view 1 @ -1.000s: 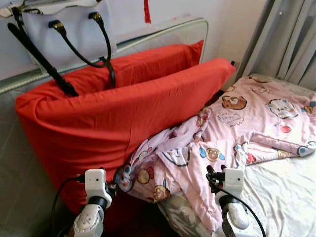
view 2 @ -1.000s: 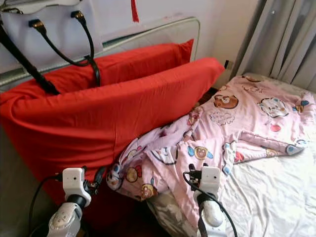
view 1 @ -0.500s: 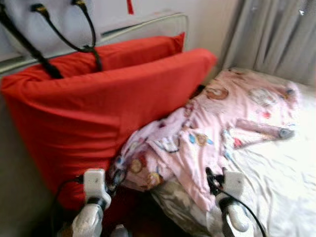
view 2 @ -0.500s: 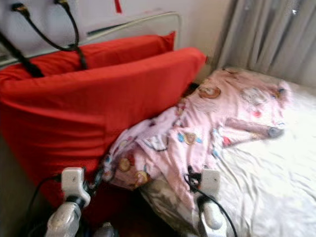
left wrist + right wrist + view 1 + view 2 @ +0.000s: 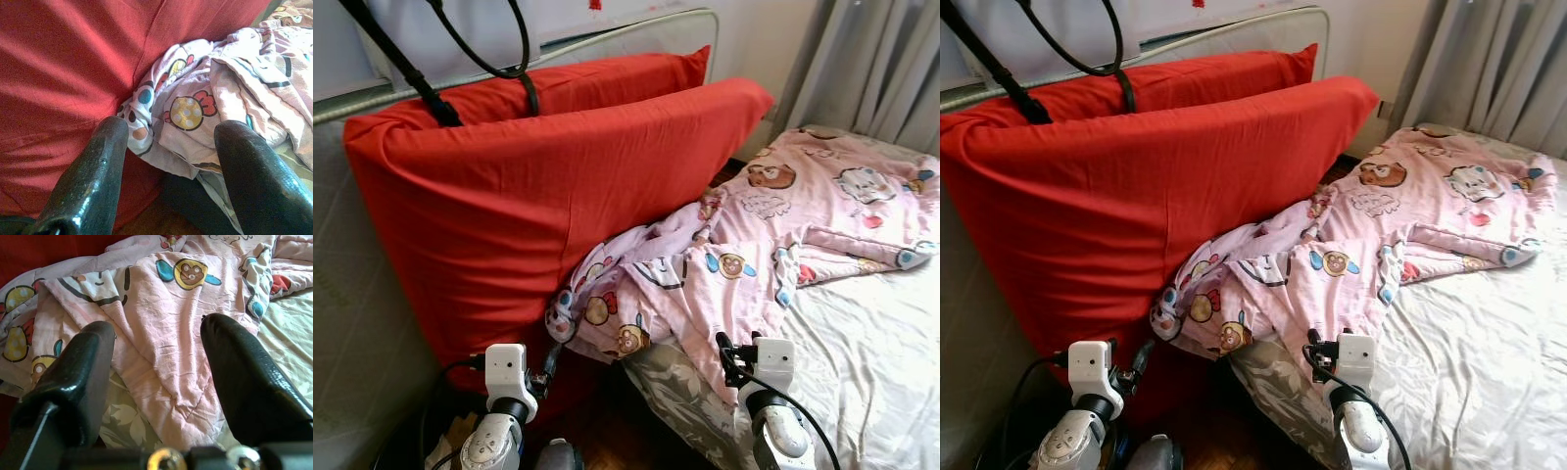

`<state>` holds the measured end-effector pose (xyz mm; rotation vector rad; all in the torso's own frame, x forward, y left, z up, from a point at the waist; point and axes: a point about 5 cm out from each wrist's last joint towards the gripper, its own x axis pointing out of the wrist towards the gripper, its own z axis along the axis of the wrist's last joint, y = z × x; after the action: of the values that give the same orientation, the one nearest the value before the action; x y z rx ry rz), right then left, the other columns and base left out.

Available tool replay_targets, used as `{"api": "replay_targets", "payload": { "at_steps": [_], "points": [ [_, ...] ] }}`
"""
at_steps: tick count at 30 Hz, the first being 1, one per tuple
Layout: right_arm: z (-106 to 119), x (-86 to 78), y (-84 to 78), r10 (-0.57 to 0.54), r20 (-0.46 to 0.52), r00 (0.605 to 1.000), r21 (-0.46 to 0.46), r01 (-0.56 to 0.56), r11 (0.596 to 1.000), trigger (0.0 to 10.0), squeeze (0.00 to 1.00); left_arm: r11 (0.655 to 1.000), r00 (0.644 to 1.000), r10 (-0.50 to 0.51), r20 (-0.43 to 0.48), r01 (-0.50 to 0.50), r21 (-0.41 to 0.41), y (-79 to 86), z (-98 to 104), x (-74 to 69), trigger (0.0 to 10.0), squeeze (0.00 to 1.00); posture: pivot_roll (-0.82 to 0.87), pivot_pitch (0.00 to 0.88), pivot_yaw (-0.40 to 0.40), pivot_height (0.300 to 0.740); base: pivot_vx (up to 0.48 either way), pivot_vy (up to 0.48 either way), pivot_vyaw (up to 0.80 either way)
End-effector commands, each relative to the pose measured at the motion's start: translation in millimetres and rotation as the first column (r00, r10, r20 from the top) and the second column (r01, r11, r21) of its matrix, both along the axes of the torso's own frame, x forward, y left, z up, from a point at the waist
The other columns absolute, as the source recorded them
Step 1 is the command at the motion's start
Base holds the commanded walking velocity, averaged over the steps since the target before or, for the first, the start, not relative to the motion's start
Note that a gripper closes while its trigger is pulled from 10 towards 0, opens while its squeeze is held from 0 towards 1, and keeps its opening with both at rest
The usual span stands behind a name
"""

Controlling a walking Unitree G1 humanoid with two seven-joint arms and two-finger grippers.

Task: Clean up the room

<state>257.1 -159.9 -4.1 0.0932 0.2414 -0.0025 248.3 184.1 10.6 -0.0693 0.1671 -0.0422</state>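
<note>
A pink cartoon-print blanket [image 5: 754, 245] lies crumpled over the near corner of the bed, its bunched end against one big red cushion, folded double, that stands on edge. My left gripper [image 5: 168, 147] is held low and open, pointing at the blanket's bunched end where it meets the cushion's front half. My right gripper [image 5: 157, 347] is also open, just short of the blanket's folded edge on the bed. Nothing is between either pair of fingers. In the left eye view both grippers [image 5: 546, 360] [image 5: 726, 352] sit near the bottom edge.
A white sheet [image 5: 871, 352] covers the bed at the right, with a leaf-patterned mattress side [image 5: 675, 392] below. Black bag straps [image 5: 401, 59] hang over the cushion's rear half by a metal headboard rail [image 5: 607, 39]. Grey curtains [image 5: 871, 69] close the far right. Dark floor [image 5: 607, 431] lies between my arms.
The head camera has swung and tilted, so the bag has slid almost out of the top. Cushion and blanket lie as before; both arms stay low.
</note>
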Motion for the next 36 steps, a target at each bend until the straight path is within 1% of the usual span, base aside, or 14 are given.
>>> {"api": "replay_targets", "payload": {
  "at_steps": [1,6,8,9,10,11,15,16,17,27,36],
  "points": [
    [1,1.7,1.6,0.004,0.002,1.000,0.006,-0.004,1.000,10.0,0.00,1.000,1.000,-0.004,0.017,0.005,-0.006,-0.7,5,3.4,10.0,0.00,-0.04,0.000,-0.018,0.652,0.000,0.000,0.00],
    [0,1.9,1.6,0.006,-0.001,1.000,-0.002,-0.006,1.000,10.0,0.00,1.000,1.000,-0.005,0.017,0.005,-0.009,-0.9,5,3.4,10.0,0.00,-0.04,0.000,-0.019,0.652,0.000,0.000,0.00],
    [-4,1.1,2.1,0.015,-0.028,1.000,-0.005,-0.015,1.000,10.0,0.00,1.000,1.000,-0.004,0.016,0.004,-0.010,-0.9,5,3.3,10.0,0.00,-0.04,0.000,-0.019,0.652,0.000,0.000,0.00],
    [-4,0.3,2.8,0.020,-0.017,1.000,0.023,-0.020,1.000,10.0,0.00,1.000,1.000,-0.003,0.016,0.004,-0.010,-1.1,5,3.2,10.0,0.00,-0.04,0.000,-0.021,0.652,0.000,0.000,0.00],
    [-5,-0.1,2.7,0.020,-0.020,1.000,0.024,-0.019,1.000,10.0,0.00,1.000,1.000,-0.003,0.016,0.003,-0.010,-1.0,5,3.2,10.0,0.00,-0.04,0.000,-0.021,0.652,0.000,0.000,0.00],
    [-6,-0.6,2.7,0.020,-0.023,1.000,0.028,-0.019,0.999,10.0,1.00,1.000,1.000,-0.002,0.016,0.002,-0.009,-0.8,5,3.2,10.0,0.00,-0.04,0.000,-0.021,0.652,0.000,0.000,0.00],
    [-9,-1.9,2.1,0.019,-0.044,0.999,0.021,-0.018,1.000,10.0,1.00,1.000,1.000,-0.001,0.016,0.001,-0.009,-0.7,5,3.2,10.0,0.00,-0.04,0.000,-0.022,0.652,0.000,0.000,0.00],
    [-10,-2.1,1.8,0.019,-0.051,0.999,0.017,-0.018,1.000,10.0,0.36,1.000,1.000,-0.001,0.016,0.001,-0.009,-0.7,5,3.4,10.0,0.00,-0.04,0.000,-0.021,0.652,0.000,0.000,0.00],
    [-13,-3.0,0.3,0.016,-0.072,0.997,0.012,-0.015,1.000,10.0,0.00,1.000,1.000,-0.001,0.016,0.001,-0.009,-1.1,5,3.6,10.0,0.00,-0.03,0.000,-0.021,0.652,0.000,0.000,0.00],
    [-21,-7.1,-10.2,0.008,-0.131,0.991,0.023,-0.005,1.000,10.0,0.00,1.000,1.000,0.003,0.018,-0.003,-0.006,-0.7,6,4.1,10.0,0.00,-0.04,0.000,-0.021,0.652,0.024,0.000,0.00],
    [-25,-8.6,-10.9,0.010,-0.157,0.988,0.025,-0.006,1.000,10.0,0.00,1.000,1.000,0.003,0.019,-0.003,-0.009,-0.6,6,3.9,10.0,0.00,-0.03,0.000,-0.024,0.652,0.150,0.000,0.00]
  ]
}}
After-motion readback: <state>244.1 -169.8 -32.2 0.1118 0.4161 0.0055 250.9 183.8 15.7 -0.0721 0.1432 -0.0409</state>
